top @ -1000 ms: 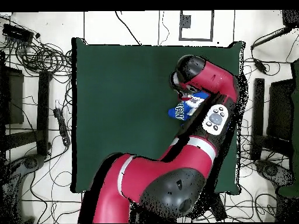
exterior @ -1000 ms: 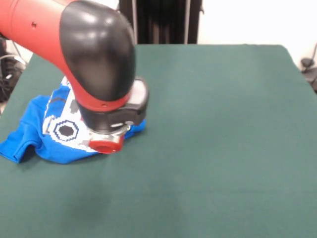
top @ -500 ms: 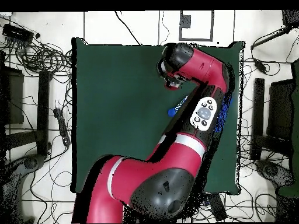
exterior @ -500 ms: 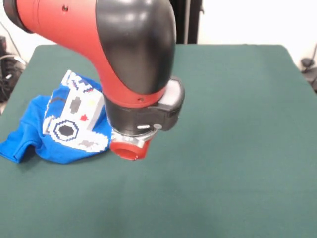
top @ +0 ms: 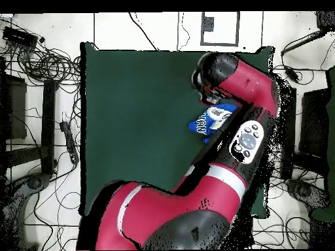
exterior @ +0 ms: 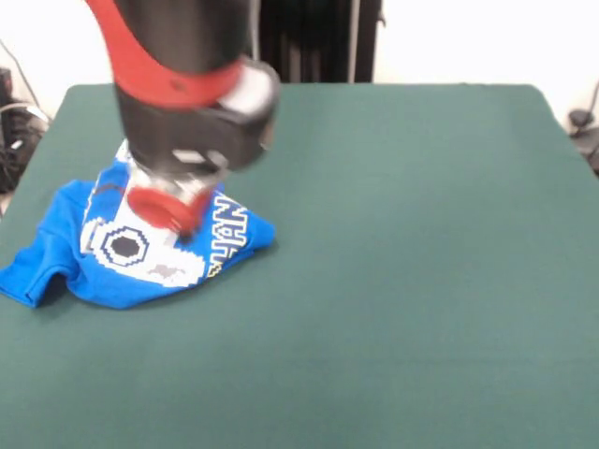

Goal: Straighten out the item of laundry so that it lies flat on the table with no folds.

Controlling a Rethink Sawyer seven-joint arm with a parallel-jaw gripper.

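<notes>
your gripper (exterior: 167, 208) hangs by the front edge of the blue t-shirt (exterior: 122, 245), blurred, and you cannot tell from either view whether it grips anything. the t-shirt lies bunched near 1 edge of the green surface (exterior: 402, 262), print side up, with a sleeve curled under at its outer end and the hem rumpled. if you pinch at the centre you will likely catch 2 layers and drag the whole heap toward the edge, adding folds.
</notes>
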